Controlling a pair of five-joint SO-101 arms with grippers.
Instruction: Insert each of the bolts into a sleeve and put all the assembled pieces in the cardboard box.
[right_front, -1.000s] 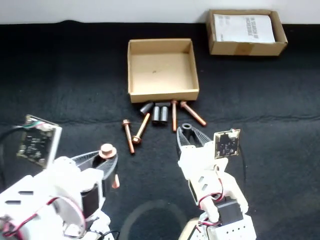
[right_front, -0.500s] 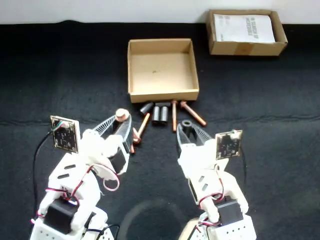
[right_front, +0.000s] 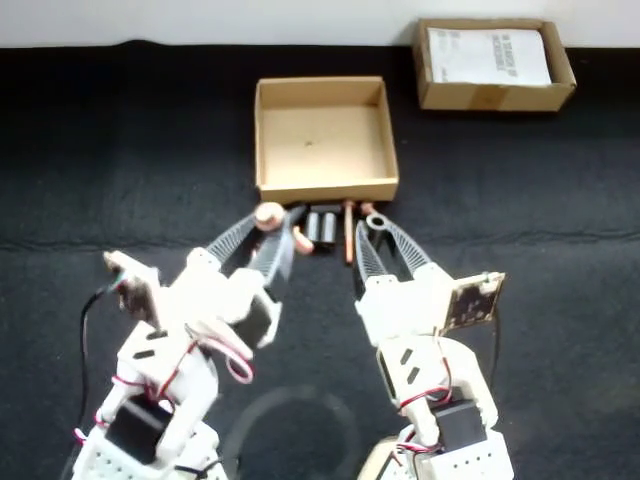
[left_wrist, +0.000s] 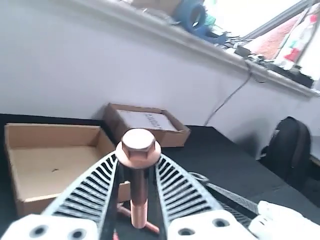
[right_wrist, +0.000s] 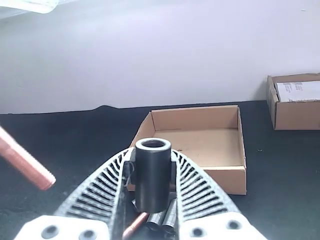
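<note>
A bolt (left_wrist: 138, 150) was held in the left gripper (right_front: 268, 222), a sleeve (right_wrist: 152, 175) in the right gripper (right_front: 373, 232), seemingly just below the cardboard box (right_front: 325, 188).

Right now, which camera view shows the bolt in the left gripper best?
The left wrist view: the bolt stands upright in the left gripper, head and shank plain. The high view gives its head from above; the right wrist view, probably its shank end.

The cardboard box (right_front: 325, 188) sits mid-worktop (right_front: 560, 300), with a second box (right_front: 495, 97) behind it to the right. Loose sleeves (right_front: 321, 225) and bolts (right_front: 348, 232) lie just before its near wall. My left tool (right_front: 268, 224), with a bolt (left_wrist: 138, 170), and my right tool (right_front: 372, 230), with a sleeve (right_wrist: 152, 172), are at that row's ends.
</note>
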